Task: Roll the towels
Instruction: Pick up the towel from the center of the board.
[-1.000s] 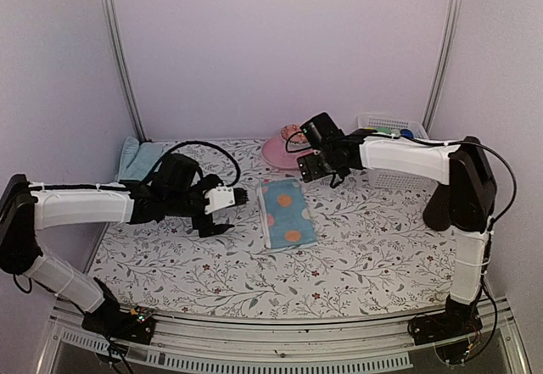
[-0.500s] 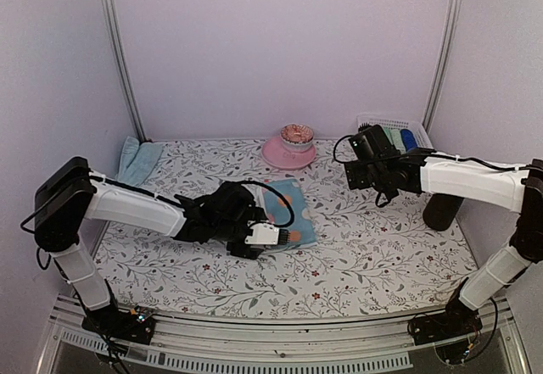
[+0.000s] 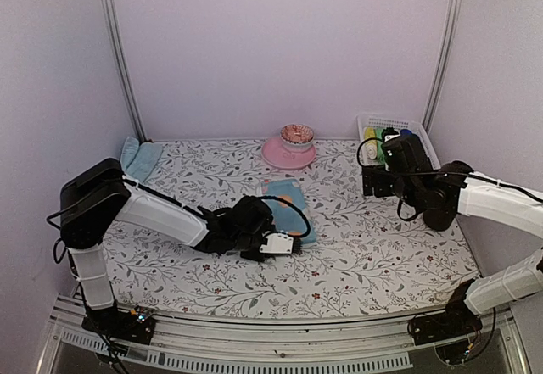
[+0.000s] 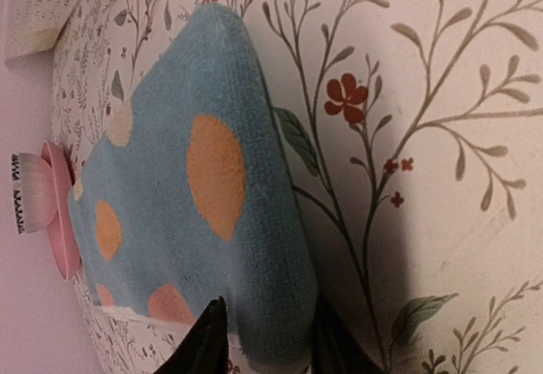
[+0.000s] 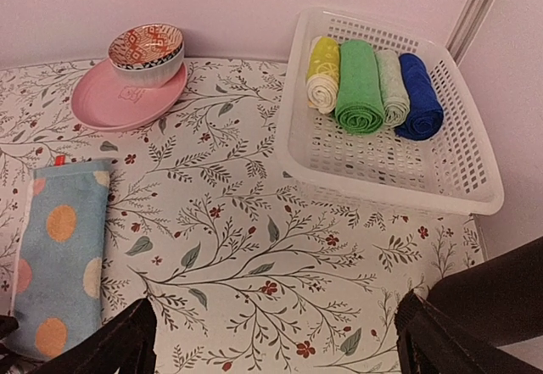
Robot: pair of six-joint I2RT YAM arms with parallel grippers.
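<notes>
On the table (image 3: 382,264), which is covered in a cloth printed with twigs and small red flowers, the left arm (image 3: 161,217) reaches low across the near half toward the middle, and the right arm (image 3: 501,200) is raised over the right side. A white plastic basket (image 5: 386,170) stands at the far right corner. The spotted towel (image 5: 59,255), blue with orange and cream dots, lies flat near the middle of the table, its long sides running from near to far. A second, plain towel (image 3: 138,157) of pale blue lies bunched in the far left corner, well apart from both arms. A pink plate (image 5: 110,107) sits at the back between that corner and the basket, with a patterned bowl (image 5: 146,52) resting on it. Four rolled cloths lie side by side in the basket: yellow (image 5: 322,77), green (image 5: 359,86), pale green (image 5: 393,86) and dark blue (image 5: 420,94). The left gripper (image 4: 267,344) is down at the near end of the spotted towel, one black finger (image 4: 208,340) on each side of the towel's edge; whether the fabric is actually pinched, I cannot tell. The right gripper (image 5: 273,332) hangs above the bare table between towel and basket, spread wide and holding nothing.
</notes>
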